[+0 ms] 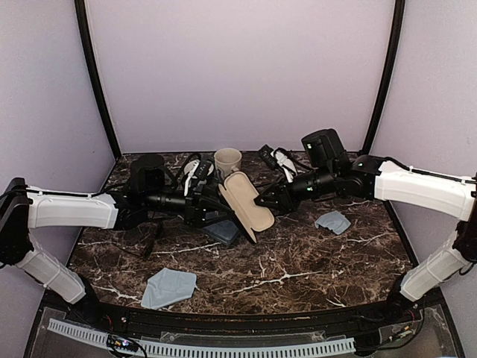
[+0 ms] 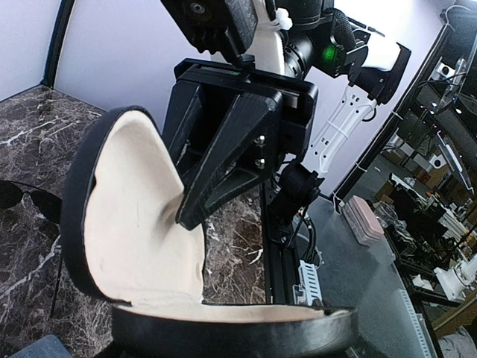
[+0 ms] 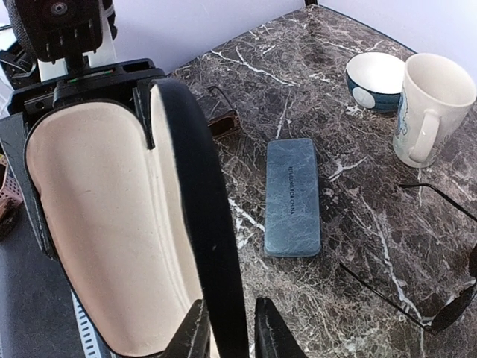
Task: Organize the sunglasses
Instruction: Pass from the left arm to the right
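A: Near edge first, go.
B: A grey cloth (image 1: 169, 288) lies on the marble surface (image 1: 298, 272), by the left arm's base. Further in is the grey-blue hard case (image 1: 222, 232), closed and lying flat.

A: Hands?
B: Both are on the black oval case (image 1: 246, 200). It's held up off the surface just beside the grey-blue one, hinged open with the cream lining showing. The left hand (image 1: 209, 206) is clenched around one half, with its fingers on either side of the shell. The right hand (image 3: 232, 322) is pinching the other half's rim, one finger (image 2: 195, 209) against the lining.

A: Sunglasses?
B: Both pairs are on the surface, apart from both hands. The brown thick-framed pair (image 3: 226, 123) is left of the grey-blue case. In the right wrist view it's mostly hidden behind the open case. The thin wire pair (image 3: 447, 317) lies further back near the mug (image 1: 227, 161), with its arms unfolded.

A: Anything else?
B: A second cloth (image 1: 333, 221) lies to the right of the held case. A bowl (image 3: 375, 80) sits just beside the mug at the back.
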Controlling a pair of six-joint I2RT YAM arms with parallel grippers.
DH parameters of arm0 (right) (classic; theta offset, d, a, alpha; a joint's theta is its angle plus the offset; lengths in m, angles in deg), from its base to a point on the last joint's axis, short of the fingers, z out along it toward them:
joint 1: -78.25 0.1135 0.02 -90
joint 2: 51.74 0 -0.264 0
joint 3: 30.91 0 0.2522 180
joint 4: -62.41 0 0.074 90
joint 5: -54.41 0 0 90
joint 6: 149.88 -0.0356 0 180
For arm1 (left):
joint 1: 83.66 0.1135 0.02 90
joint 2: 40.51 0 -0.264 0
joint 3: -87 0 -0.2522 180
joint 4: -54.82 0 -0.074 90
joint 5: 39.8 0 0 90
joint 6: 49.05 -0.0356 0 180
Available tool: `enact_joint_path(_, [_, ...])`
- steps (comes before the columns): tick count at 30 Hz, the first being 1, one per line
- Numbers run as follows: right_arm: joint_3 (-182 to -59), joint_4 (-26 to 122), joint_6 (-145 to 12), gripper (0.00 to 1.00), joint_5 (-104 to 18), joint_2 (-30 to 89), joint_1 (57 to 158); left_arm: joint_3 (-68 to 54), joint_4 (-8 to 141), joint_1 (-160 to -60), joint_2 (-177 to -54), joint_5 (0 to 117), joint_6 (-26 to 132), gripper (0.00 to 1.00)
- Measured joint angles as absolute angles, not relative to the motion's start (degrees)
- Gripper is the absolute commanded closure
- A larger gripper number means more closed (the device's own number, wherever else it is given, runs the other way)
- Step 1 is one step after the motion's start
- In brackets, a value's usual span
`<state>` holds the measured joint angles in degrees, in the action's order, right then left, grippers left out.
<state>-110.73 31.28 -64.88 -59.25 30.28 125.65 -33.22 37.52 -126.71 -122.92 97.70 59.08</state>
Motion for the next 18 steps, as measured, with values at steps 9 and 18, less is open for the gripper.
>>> enact_joint_path(9, [-110.7, 31.2, -64.4, 0.90, -57.5, 30.3, 126.1, -33.2, 37.5, -126.7, -123.1, 97.8, 59.2, 1.00])
enact_joint_path(18, [-111.5, 28.5, -62.3, 1.00, -53.8, 30.7, 126.3, -33.2, 36.1, -127.0, -124.6, 97.5, 61.3, 0.73])
